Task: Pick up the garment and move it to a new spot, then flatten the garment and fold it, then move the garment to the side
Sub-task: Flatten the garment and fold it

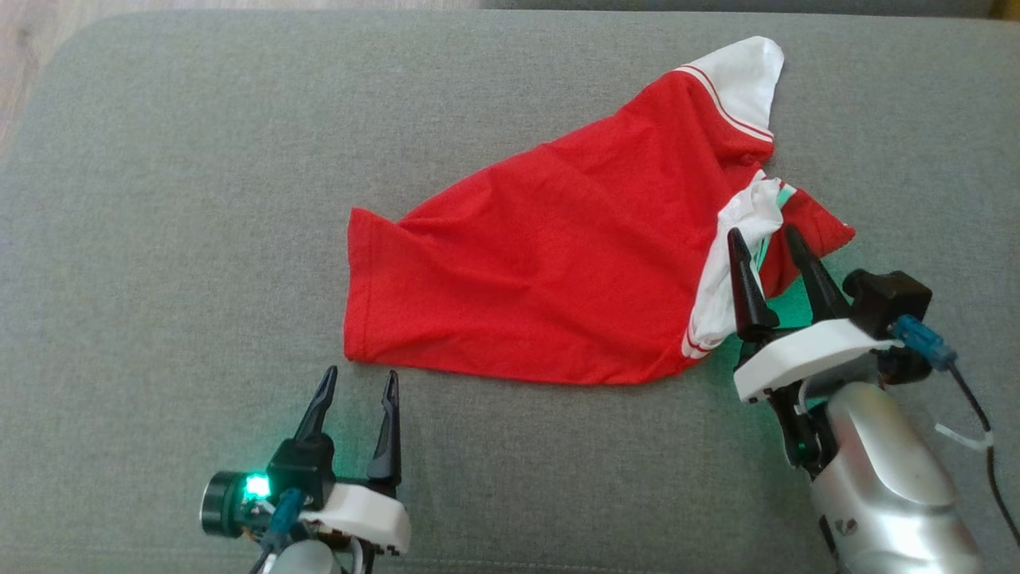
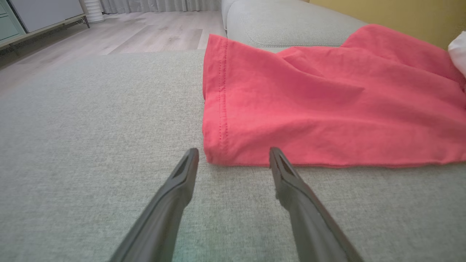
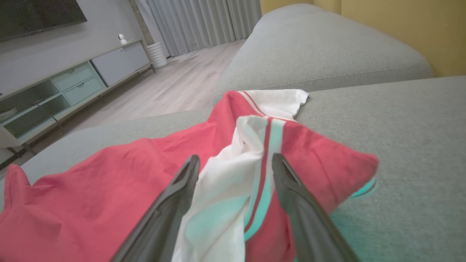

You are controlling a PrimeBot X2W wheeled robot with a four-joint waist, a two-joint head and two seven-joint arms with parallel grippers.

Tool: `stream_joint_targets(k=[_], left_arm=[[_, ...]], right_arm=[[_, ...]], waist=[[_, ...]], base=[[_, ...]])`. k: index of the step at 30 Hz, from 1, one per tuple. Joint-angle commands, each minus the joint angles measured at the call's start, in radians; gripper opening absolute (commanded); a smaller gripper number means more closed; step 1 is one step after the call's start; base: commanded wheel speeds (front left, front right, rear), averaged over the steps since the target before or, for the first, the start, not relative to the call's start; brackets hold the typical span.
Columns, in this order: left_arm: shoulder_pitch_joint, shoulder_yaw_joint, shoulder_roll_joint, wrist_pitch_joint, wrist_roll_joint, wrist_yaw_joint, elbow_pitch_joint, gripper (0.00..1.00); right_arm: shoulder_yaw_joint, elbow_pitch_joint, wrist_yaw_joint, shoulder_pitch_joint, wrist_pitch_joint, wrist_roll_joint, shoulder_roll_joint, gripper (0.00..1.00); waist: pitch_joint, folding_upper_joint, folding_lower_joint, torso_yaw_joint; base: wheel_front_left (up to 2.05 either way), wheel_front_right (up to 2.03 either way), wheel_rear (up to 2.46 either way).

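A red garment (image 1: 558, 263) with white sleeves lies crumpled on the grey cushion (image 1: 175, 199), its hem to the left and its white striped trim at the right. My right gripper (image 1: 766, 233) is open over the bunched white part (image 3: 233, 171), a finger on each side of the fabric. My left gripper (image 1: 360, 376) is open just in front of the hem's near corner (image 2: 214, 153), its tips close to the cloth but apart from it.
The cushion stretches wide to the left and front of the garment. A second cushion (image 3: 320, 47) lies beyond, with a yellow wall (image 3: 400, 25) behind it. Wooden floor (image 2: 138, 32) and a low cabinet (image 3: 72, 83) lie past the cushion's far edge.
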Motion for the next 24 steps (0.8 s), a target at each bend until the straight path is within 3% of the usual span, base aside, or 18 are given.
stream_joint_targets(k=[1, 4, 5, 6, 7, 11, 17, 24], left_arm=[[-0.021, 0.022, 0.002, -0.005, -0.005, 0.007, -0.023, 1.0], [-0.02, 0.022, 0.002, -0.005, -0.005, 0.007, -0.022, 1.0], [-0.021, 0.022, 0.002, -0.005, -0.005, 0.007, -0.022, 1.0], [-0.021, 0.021, 0.002, -0.005, -0.006, 0.007, -0.021, 1.0], [-0.022, 0.02, 0.002, -0.005, -0.006, 0.007, -0.021, 1.0], [-0.028, 0.016, 0.002, -0.005, -0.007, 0.006, -0.02, 1.0], [-0.02, 0.027, 0.002, -0.005, -0.003, 0.006, -0.015, 1.0], [0.042, 0.07, 0.002, -0.005, 0.005, -0.002, -0.011, 1.0]], right_arm=[[0.016, -0.021, 0.004, -0.033, -0.014, 0.007, 0.014, 1.0], [0.015, -0.01, 0.004, -0.049, -0.014, 0.01, 0.017, 1.0], [0.012, -0.004, 0.004, -0.053, -0.014, 0.011, 0.017, 0.87], [0.012, 0.004, 0.004, -0.057, -0.014, 0.01, 0.018, 0.56], [0.012, 0.012, 0.004, -0.061, -0.014, 0.009, 0.018, 0.4], [0.006, 0.04, 0.004, -0.075, -0.014, 0.012, 0.022, 0.0], [-0.015, 0.002, 0.004, -0.071, -0.014, 0.02, 0.025, 0.0], [-0.071, -0.175, 0.004, 0.037, -0.014, 0.032, 0.011, 0.0]], waist=[[0.0, 0.0, 0.0, 0.0], [0.001, 0.0, 0.0, 0.0], [0.002, 0.0, 0.0, 0.0], [0.002, 0.0, 0.0, -0.001], [0.002, 0.0, 0.0, -0.001], [0.001, 0.0, 0.0, -0.001], [-0.022, 0.0, 0.0, -0.011], [-0.108, 0.0, 0.0, -0.086]], base=[[0.0, 0.0, 0.0], [0.0, 0.0, 0.0], [0.0, 0.0, 0.0], [0.0, 0.0, 0.0], [0.0, 0.0, 0.0], [0.0, 0.0, 0.0], [0.0, 0.0, 0.0], [0.0, 0.0, 0.0]])
